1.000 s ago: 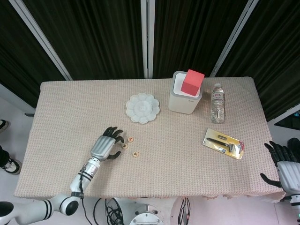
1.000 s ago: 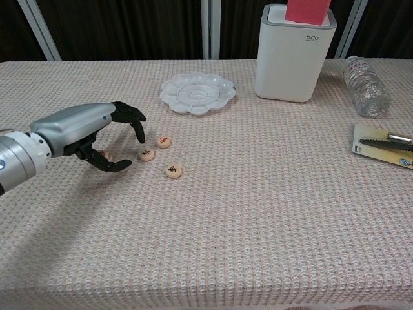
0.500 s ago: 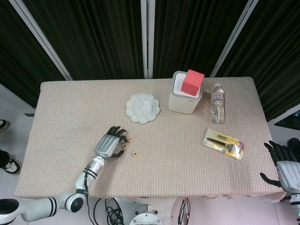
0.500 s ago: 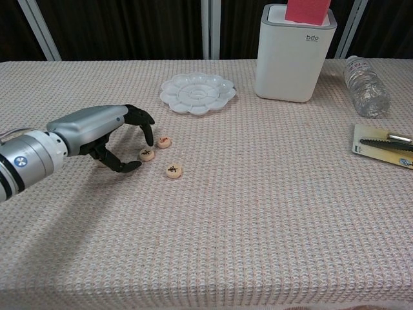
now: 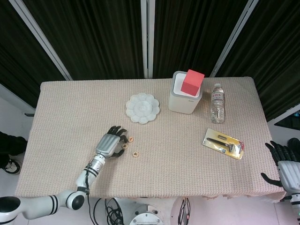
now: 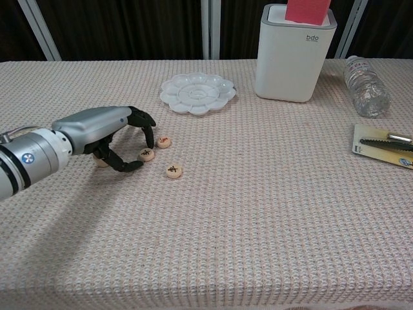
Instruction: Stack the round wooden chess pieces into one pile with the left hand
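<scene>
Three round wooden chess pieces lie close together on the woven cloth: one (image 6: 164,142) farthest back, one (image 6: 147,154) in the middle, one (image 6: 173,171) nearest the front. A further piece (image 6: 101,161) peeks out under the left hand's palm. My left hand (image 6: 106,129) arches over the cloth, and the middle piece lies on the table between its thumb and curved fingertips (image 6: 149,138). It lifts nothing. In the head view the left hand (image 5: 108,143) sits just left of the pieces (image 5: 125,146). My right hand (image 5: 286,165) hangs off the table's right front corner, fingers spread and empty.
A white flower-shaped palette (image 6: 197,92) lies behind the pieces. A white bin (image 6: 293,57) with a red block (image 5: 192,82) stands at the back, with a water bottle (image 6: 363,87) to its right. A packaged tool (image 5: 224,143) lies at the right.
My left hand has slid right across the cloth, bringing its fingertips and thumb around the middle piece. The pieces and the right hand have not moved.
</scene>
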{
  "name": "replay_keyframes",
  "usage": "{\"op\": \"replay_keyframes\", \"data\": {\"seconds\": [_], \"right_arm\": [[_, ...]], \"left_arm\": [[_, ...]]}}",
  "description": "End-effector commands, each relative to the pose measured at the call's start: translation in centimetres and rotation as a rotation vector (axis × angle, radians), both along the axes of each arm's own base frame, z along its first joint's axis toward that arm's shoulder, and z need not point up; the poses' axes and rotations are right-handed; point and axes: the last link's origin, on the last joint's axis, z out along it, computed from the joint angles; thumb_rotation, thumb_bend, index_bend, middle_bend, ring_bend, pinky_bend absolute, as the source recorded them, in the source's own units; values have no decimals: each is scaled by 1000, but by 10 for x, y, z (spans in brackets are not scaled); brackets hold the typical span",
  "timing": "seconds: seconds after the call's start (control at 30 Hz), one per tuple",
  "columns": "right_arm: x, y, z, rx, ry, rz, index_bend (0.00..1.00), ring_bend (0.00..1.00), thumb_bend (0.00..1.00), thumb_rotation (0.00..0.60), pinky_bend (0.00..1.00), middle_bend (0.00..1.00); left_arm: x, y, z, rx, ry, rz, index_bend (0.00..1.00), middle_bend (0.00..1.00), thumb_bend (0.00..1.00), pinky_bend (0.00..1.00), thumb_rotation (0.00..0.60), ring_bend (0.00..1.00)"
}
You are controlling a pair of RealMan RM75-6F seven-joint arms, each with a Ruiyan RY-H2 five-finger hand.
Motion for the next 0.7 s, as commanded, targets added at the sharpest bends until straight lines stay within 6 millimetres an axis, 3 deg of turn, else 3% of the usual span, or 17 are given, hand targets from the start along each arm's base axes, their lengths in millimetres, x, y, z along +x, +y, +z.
{"op": "replay_keyframes", "data": {"seconds": [0.03, 0.4, 0.7], "right_arm": [[0, 0, 0, -1, 0, 0, 0, 0, 147, 600, 0, 0], [-1, 0, 0, -3, 1, -3, 0, 0, 147, 600, 0, 0], [3, 0, 0, -1, 1, 9, 0, 0, 147, 600, 0, 0]], "left_arm": [[0, 0, -1, -3, -2, 0, 423, 134, 308, 0, 600, 0], [3, 1, 3, 20, -28, -3, 479, 145, 311, 0, 600, 0], [7, -3, 26, 62, -49, -28, 487, 172, 312, 0, 600, 0]]}}
